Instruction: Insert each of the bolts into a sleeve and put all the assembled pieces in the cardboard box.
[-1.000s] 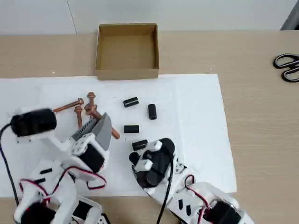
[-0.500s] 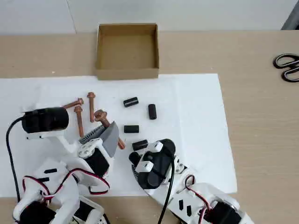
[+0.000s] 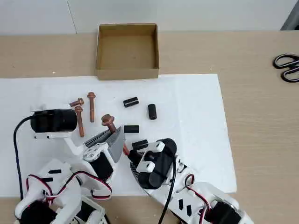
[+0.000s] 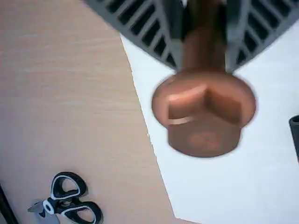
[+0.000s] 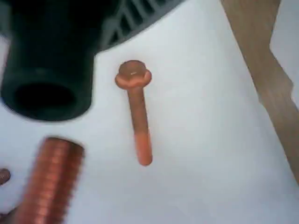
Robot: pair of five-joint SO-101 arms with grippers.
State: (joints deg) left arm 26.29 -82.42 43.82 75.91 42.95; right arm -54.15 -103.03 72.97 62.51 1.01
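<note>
**Two robot grippers over a white sheet, one holding a bolt, the other a sleeve**

The high view looks down on a light wooden counter (image 3: 252, 56) with a white sheet (image 3: 201, 121) covering its lower left and middle.

At the left of the sheet lie three loose bolts (image 3: 79, 120), copper-coloured and close together, with their heads toward the top of the frame.

Just to their right, at lower left of centre, the left gripper (image 3: 114, 140) is clamped on the held bolt (image 3: 108, 120). The head points to the upper left and the shaft slants down to the right. In the left wrist view the grey ribbed fingers (image 4: 140, 28) pinch the shaft on both sides. The hexagonal head of the held bolt (image 4: 203, 112) sticks out toward the camera, above the sheet.

The cardboard box (image 3: 127, 73) sits at the top, left of centre, on the bare counter. Its near wall touches the sheet's far edge.

Four loose sleeves (image 3: 131, 129), short and black, lie on the sheet below the box, apart from each other.

At lower centre the right gripper (image 3: 136, 151) grips the held sleeve (image 3: 139, 144). In the right wrist view the held sleeve (image 5: 46, 70) shows its open bore. The threaded end of the held bolt (image 5: 49, 179) is just beside the bore, not inside it. One loose bolt (image 5: 135, 112) lies flat on the sheet beyond.

Scissors (image 3: 287, 66) with black handles rest at the far right edge of the counter, well apart from everything else.
</note>
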